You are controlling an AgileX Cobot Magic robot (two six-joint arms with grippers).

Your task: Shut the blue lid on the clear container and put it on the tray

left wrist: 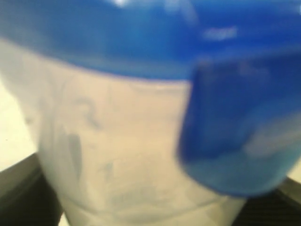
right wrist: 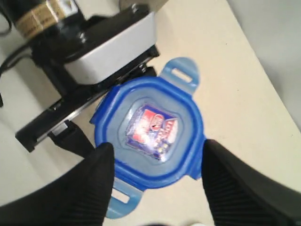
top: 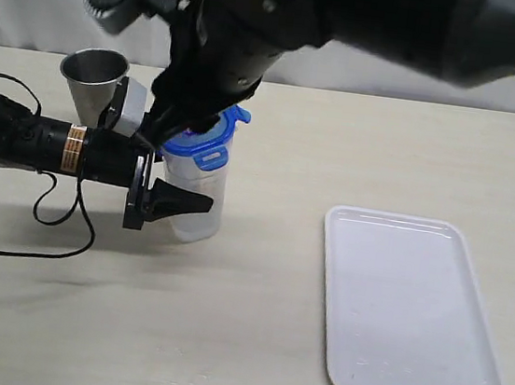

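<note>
Clear container (top: 196, 199) stands upright on table (top: 248, 342), left of centre. Lid (top: 200, 143) sits on its mouth. Left gripper (top: 170, 202) comes in level from the left, jaws either side of the container's body. Right gripper (right wrist: 155, 162) hangs directly above the lid, fingers (right wrist: 96, 165) spread narrower than it, apart from it. Steel cup (top: 94, 76) stands far-left, behind the left arm (top: 29, 141). Tray (top: 412, 310) lies flat at near right, well apart from the container. Cable (top: 47, 223) loops on the table at left.
</note>
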